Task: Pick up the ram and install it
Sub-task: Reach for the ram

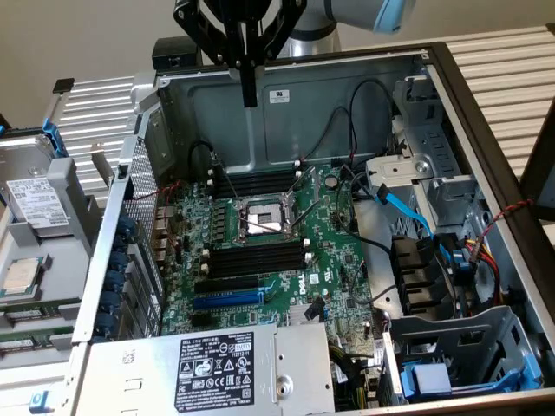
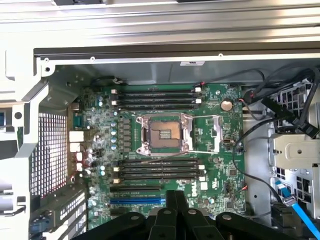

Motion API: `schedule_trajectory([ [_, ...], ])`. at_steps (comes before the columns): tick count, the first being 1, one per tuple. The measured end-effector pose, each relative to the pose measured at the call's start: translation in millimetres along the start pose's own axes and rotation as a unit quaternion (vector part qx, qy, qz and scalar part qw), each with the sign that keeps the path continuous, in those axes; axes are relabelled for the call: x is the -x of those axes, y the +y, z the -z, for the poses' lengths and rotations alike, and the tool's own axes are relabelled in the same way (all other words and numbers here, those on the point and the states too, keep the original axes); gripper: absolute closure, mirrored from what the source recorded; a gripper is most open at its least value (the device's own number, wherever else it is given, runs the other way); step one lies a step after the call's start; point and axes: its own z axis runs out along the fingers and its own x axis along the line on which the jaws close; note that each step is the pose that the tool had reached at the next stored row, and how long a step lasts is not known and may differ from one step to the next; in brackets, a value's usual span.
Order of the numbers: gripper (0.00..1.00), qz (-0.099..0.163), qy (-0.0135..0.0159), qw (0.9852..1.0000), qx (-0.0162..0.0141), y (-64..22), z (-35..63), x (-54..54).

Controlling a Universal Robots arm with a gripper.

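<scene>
My gripper [image 1: 250,91] hangs high over the back wall of the open computer case [image 1: 286,121], its dark fingers pressed together and shut with nothing between them. In the wrist view the same shut gripper [image 2: 176,197] looks straight down on the green motherboard [image 2: 220,165]. Black memory slots with white end clips lie on both sides of the CPU socket [image 1: 263,217]: one bank toward the back [image 1: 256,184] and one toward the front [image 1: 256,257]. Outside the case, at the exterior view's left, a thin green strip that looks like the ram [image 1: 35,309] lies flat on a tray.
A hard drive [image 1: 35,204] and a loose processor [image 1: 22,273] lie near the green strip. The power supply [image 1: 208,368] covers the case's front. Black cables and a blue data cable [image 1: 403,208] run past the drive cages at the exterior view's right. A blue expansion slot [image 1: 227,299] sits below the front memory bank.
</scene>
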Motion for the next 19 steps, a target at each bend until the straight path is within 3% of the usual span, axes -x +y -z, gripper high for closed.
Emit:
schedule_trajectory([
  [11,0.89,0.0,-0.0004,1.0,0.0001,-2.4,0.8,-34.9],
  [16,0.89,0.0,-0.0059,1.0,0.0006,-3.0,0.7,-42.7],
  [19,0.89,0.0,-0.0084,1.0,0.0019,-3.9,1.0,-54.8],
])
